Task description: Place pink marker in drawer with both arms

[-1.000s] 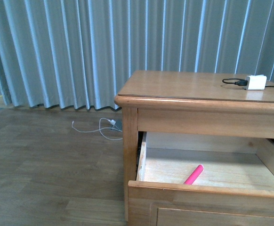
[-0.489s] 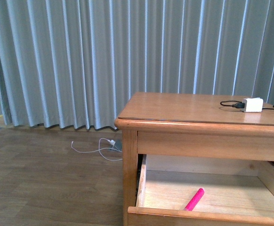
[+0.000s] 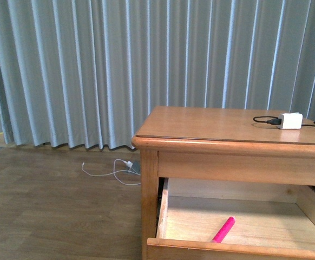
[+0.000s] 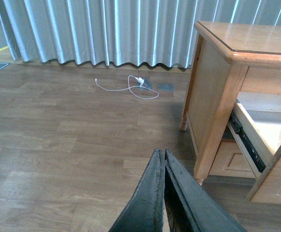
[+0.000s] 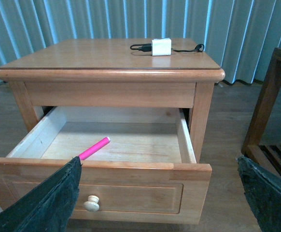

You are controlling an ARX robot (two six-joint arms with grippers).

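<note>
While the marker [image 3: 223, 229] lies loose, tip toward 1 o'clock, in the open drawer [image 3: 162, 208], a hard shove by the closed left gripper [image 4: 164, 157] or spread right gripper [image 5: 158, 160] could jolt it.

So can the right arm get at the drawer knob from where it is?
Probably yes: the right gripper hangs open facing the drawer front, and nothing stands between it and the knob.

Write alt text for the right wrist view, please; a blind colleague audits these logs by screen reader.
A pink marker lies diagonally inside the open drawer of a wooden nightstand. A white charger sits on the nightstand's top, and the right gripper, open, frames the foreground with its dark fingers.
</note>
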